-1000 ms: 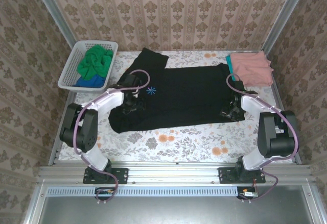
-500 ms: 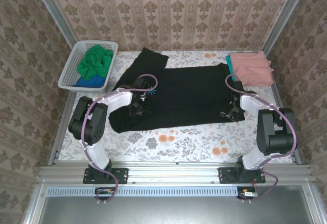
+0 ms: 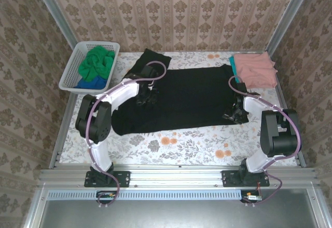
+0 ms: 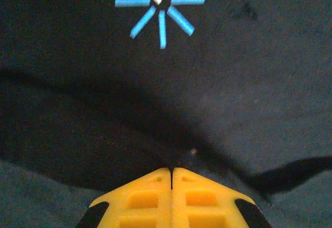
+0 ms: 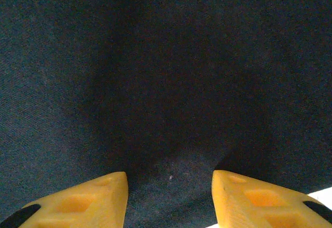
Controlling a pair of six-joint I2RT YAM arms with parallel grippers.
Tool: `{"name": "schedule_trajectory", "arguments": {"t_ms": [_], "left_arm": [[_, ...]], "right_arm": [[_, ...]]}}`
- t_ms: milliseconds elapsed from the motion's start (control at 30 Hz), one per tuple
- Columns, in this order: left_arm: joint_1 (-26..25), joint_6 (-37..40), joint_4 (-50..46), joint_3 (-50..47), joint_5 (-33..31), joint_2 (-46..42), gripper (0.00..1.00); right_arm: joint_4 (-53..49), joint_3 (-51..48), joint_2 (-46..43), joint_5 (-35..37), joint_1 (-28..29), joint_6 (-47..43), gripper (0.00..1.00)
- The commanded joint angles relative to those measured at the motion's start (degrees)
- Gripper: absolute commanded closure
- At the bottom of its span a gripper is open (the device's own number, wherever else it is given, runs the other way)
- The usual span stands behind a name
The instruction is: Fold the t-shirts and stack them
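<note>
A black t-shirt [image 3: 192, 98] lies spread flat across the flowered table, one sleeve pointing to the back left. My left gripper [image 3: 146, 95] is raised over its left chest area. In the left wrist view its yellow jaws [image 4: 171, 169] are closed together, pinching a raised ridge of the black t-shirt [image 4: 233, 82], with a blue star print [image 4: 161, 10] just ahead. My right gripper [image 3: 232, 116] sits at the shirt's right edge. Its fingers [image 5: 170, 178] stand apart, open, with black t-shirt [image 5: 166, 72] fabric lying flat between them.
A folded salmon pink t-shirt [image 3: 255, 69] lies at the back right on a teal one [image 3: 233, 66]. The white lattice basket [image 3: 70, 75] at the back left holds a green t-shirt [image 3: 97, 63] over a blue one [image 3: 91, 83]. Bare tablecloth [image 3: 176, 142] runs along the near edge.
My left gripper has slid away from me and to the right over the shirt, covered the star print, and shut on the fabric. The right arm has stayed still.
</note>
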Motion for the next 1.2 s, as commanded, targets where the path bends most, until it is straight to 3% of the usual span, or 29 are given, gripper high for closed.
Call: {"name": "schedule_trajectory", "arguments": {"t_ms": [0, 133, 367, 400, 467, 600, 700, 933, 1167], "left_arm": [[-0.20, 5.46, -6.45, 6.68, -3.43, 4.71, 1.00], [-0.46, 8.67, -9.06, 14.52, -5.81, 10.24, 1.00], [-1.06, 11.48, -11.02, 24.32, -3.26, 16.83, 1.00], [-1.24, 11.91, -11.88, 26.21, -2.70, 17.97, 0.96], [-1.75, 12.62, -12.41, 28.63, -1.77, 19.83, 0.67], [-1.26, 13.12, -12.22, 30.76, 2.93, 22.14, 0.68], [-0.83, 12.71, -12.40, 30.35, 2.63, 20.30, 0.56], [1.64, 9.85, -8.78, 19.95, -4.20, 6.74, 0.40], [1.04, 9.68, -4.70, 7.23, -1.70, -0.44, 0.39]], "right_arm": [[-0.12, 0.44, 0.37, -0.26, -0.10, -0.55, 0.51], [-0.12, 0.50, 0.72, -0.31, -0.08, -0.64, 0.52], [0.10, 0.14, 0.88, -0.47, -0.06, -0.58, 0.52], [0.14, 0.05, 0.90, -0.48, -0.06, -0.60, 0.52], [0.15, -0.02, 0.82, -0.53, -0.05, -0.67, 0.52], [-0.13, -0.10, 0.52, -0.31, -0.06, -0.84, 0.52], [-0.69, -0.21, -0.26, 0.12, -0.06, -1.15, 0.52], [-0.56, -0.47, -0.98, 0.14, -0.06, -1.25, 0.51], [-0.21, -0.54, -0.38, 0.22, -0.06, -1.24, 0.52]]}}
